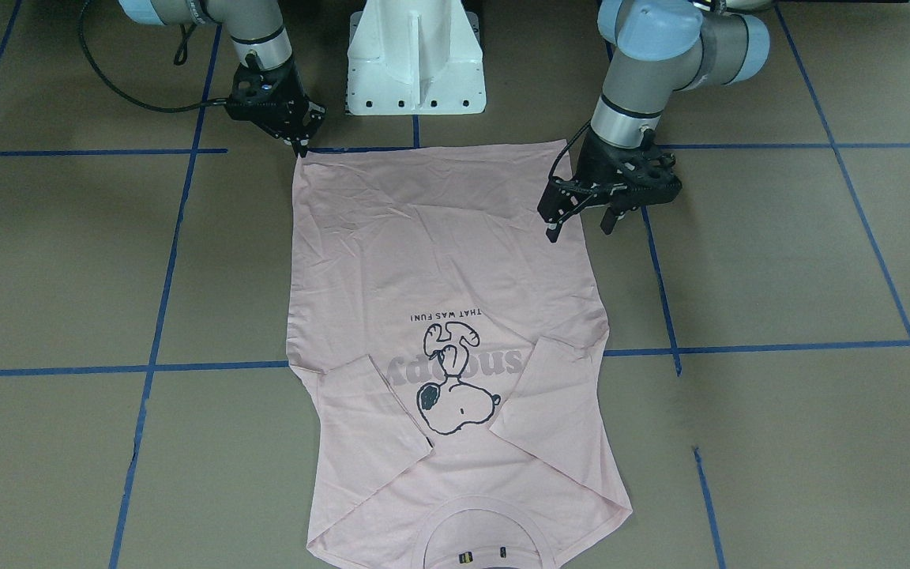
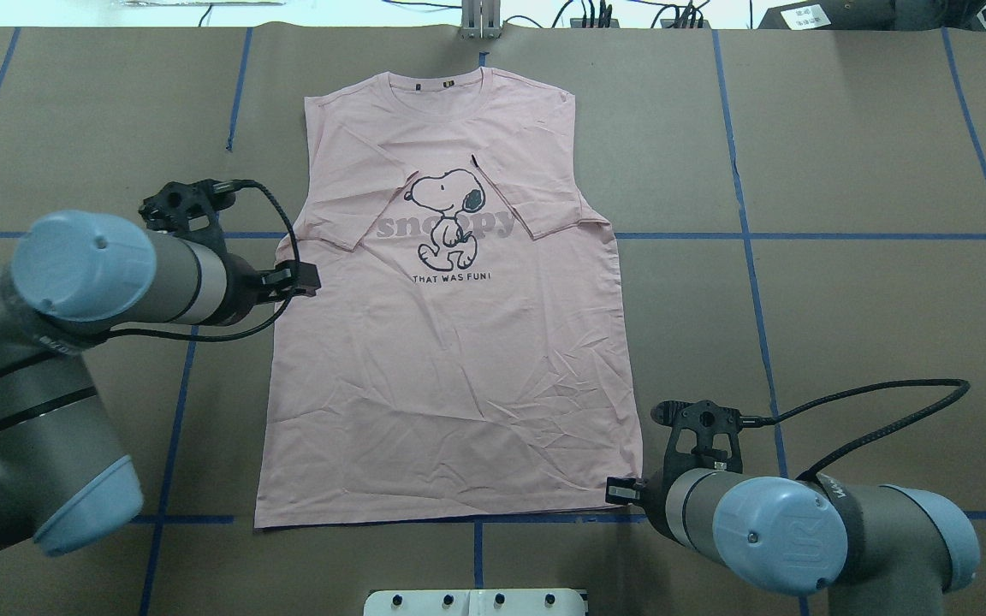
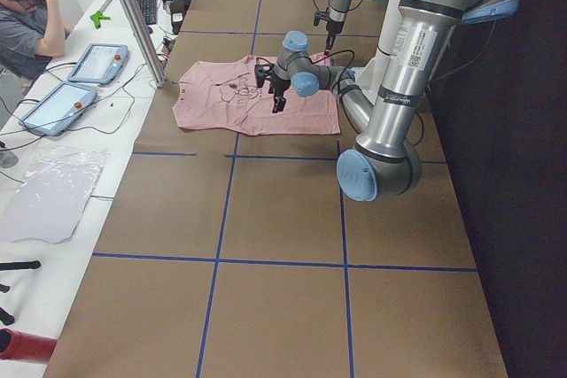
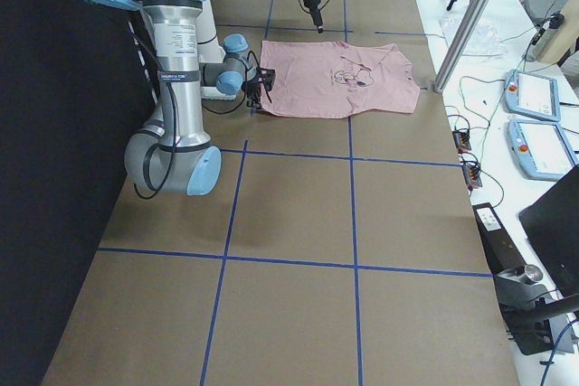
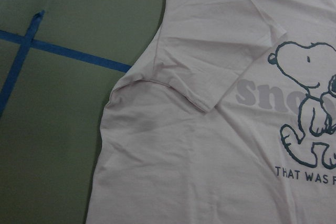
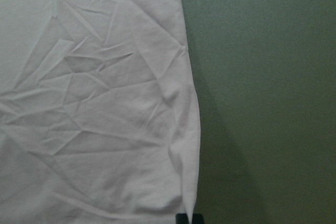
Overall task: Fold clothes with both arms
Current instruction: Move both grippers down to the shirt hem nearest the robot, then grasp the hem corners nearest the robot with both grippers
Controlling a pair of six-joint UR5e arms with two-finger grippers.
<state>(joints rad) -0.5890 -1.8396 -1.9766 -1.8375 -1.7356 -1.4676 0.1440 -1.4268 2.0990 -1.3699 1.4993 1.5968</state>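
**Q:** How is the item to be classed for handling, and where should hold be taken?

**A:** Entry: T-shirt (image 2: 450, 376), pale pink. It is laid flat, print upward, on the worktop (image 2: 844, 299), with both sleeves (image 2: 544, 188) turned in over the chest. It is judged light, limp and unbreakable. Sagging and bunching are to be expected if it is lifted at one point only. Hold is best taken at two edge points at once, such as the hem corners or side edges, with only a thin pinch of cloth gathered.

**Q:** What is counted, left to right?

**A:** Left tool (image 1: 579, 229): one. Its fingers are spread and nothing is held. It is poised over the T-shirt's left side edge, below the folded sleeve.
T-shirt: one. Sleeves: two.
Right tool (image 1: 302, 147): one. Its tip is set at the T-shirt's right hem corner. It is closed on the cloth.
Arms (image 2: 56, 402): two.
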